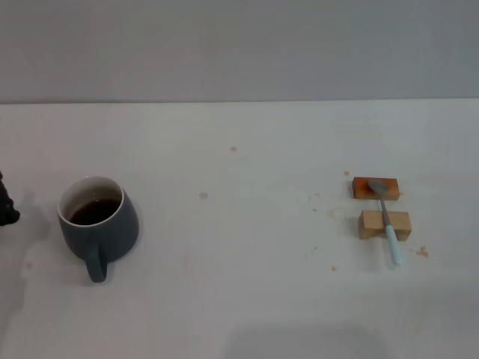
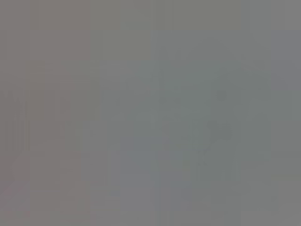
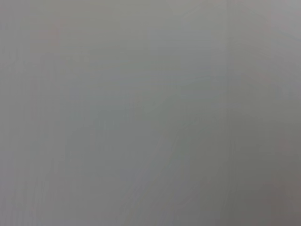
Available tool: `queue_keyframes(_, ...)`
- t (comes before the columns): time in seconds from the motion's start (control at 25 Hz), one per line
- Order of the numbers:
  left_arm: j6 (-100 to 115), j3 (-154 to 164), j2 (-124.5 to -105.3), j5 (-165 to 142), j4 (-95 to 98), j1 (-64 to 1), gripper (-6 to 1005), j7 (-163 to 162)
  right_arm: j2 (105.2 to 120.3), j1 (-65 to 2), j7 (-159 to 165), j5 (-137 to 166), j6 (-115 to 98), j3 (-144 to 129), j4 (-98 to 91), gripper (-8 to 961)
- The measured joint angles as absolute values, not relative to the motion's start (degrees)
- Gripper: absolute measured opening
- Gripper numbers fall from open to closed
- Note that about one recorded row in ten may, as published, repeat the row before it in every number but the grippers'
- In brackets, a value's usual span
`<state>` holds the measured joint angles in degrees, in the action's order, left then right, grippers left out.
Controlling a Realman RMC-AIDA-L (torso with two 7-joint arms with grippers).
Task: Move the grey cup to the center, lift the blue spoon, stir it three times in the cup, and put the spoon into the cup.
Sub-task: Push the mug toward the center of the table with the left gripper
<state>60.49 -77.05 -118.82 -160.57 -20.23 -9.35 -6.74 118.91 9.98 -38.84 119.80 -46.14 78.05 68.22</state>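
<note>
The grey cup [image 1: 98,226] stands on the left side of the white table [image 1: 239,299], its handle turned toward the table's front edge; dark liquid shows inside its white interior. At the right, the blue spoon [image 1: 388,222] lies across two small wooden blocks, metal bowl on the far block [image 1: 364,188] and pale blue handle running over the near block [image 1: 374,225] toward the front. A dark tip of my left gripper [image 1: 6,206] pokes in at the left edge, a little apart from the cup. The right gripper is out of view. Both wrist views show only plain grey.
Small orange-brown specks and stains dot the table around the blocks [image 1: 423,252] and near the middle [image 1: 233,149]. A grey wall [image 1: 239,45] rises behind the table's far edge.
</note>
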Motion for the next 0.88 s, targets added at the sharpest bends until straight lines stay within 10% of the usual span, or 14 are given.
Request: queue_keyframes(0.88, 60.43, -65.46, -119.01, -160.58, -24.25, -9.59, -2, -6.34, 118.92, 10.56, -38.85, 121.14, -46.13, 77.94, 69.96, 717)
